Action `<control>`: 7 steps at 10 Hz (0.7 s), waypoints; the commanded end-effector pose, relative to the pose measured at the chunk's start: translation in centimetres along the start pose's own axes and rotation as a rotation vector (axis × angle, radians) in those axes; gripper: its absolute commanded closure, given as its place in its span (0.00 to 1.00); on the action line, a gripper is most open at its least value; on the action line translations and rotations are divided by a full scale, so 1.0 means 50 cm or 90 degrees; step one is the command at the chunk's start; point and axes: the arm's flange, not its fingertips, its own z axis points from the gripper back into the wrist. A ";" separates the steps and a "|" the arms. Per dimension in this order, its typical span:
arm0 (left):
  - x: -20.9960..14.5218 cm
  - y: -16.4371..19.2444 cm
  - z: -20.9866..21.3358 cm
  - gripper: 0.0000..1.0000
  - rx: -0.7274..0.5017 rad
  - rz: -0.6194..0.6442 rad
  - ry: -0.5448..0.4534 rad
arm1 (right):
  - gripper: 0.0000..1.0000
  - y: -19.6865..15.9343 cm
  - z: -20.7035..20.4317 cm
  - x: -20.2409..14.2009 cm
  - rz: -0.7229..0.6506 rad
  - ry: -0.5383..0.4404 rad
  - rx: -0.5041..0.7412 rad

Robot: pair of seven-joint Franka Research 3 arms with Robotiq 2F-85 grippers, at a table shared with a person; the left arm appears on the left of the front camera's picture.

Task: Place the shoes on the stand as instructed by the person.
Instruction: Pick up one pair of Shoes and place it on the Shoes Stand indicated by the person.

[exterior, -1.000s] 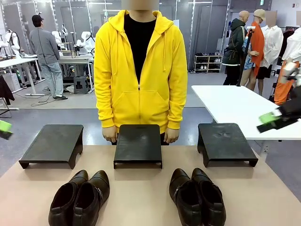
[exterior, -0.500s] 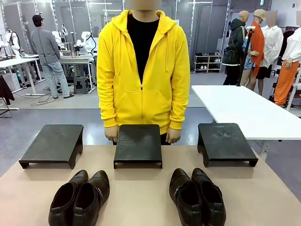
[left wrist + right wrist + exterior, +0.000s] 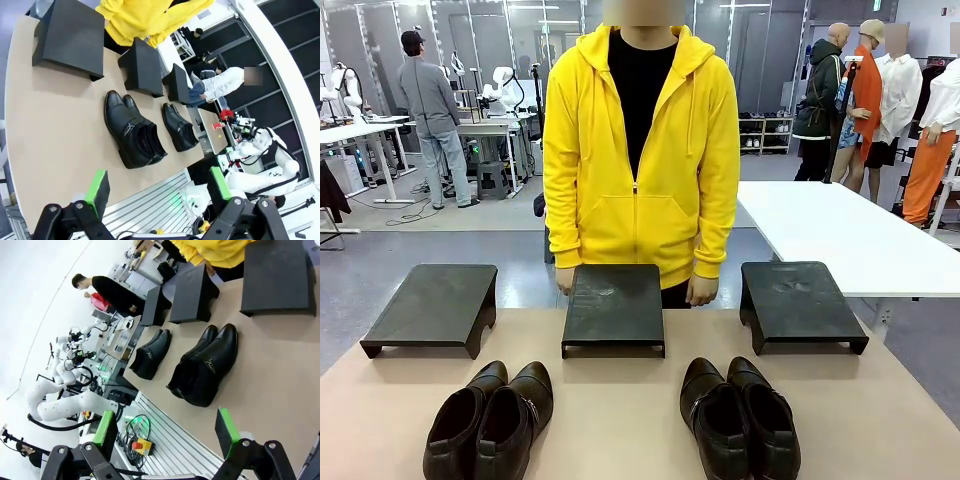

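Two pairs of dark leather shoes stand toes-away near the table's front edge, one pair at left (image 3: 490, 420) and one at right (image 3: 740, 415). Behind them three low black stands sit in a row: left (image 3: 432, 305), middle (image 3: 613, 305), right (image 3: 800, 300). The person (image 3: 640, 150) in a yellow hoodie stands behind the middle stand, hands hanging at its far corners. My left gripper (image 3: 159, 187) hangs open high over the table's edge, the left pair (image 3: 132, 132) below it. My right gripper (image 3: 166, 429) is likewise open and high, the right pair (image 3: 205, 370) below it.
The tan table (image 3: 620, 400) has bare room between the shoes and the stands. A white table (image 3: 840, 230) stands beyond at the right. Other people and robot tables are in the background.
The person has shifted slightly to the picture's right. The green-padded finger tips that showed at both edges of the front view a second ago have drawn out of it.
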 end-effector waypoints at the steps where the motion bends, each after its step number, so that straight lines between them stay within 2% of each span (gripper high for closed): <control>1: -0.003 0.000 0.000 0.00 -0.003 -0.004 0.006 | 0.00 0.008 -0.036 -0.002 -0.037 -0.016 -0.031; 2: -0.003 0.000 0.000 0.00 -0.003 -0.004 0.006 | 0.00 0.000 0.000 0.000 0.000 0.000 0.000; 7: -0.003 0.000 0.000 0.00 -0.003 -0.004 0.006 | 0.00 0.000 0.000 0.000 0.000 0.000 0.000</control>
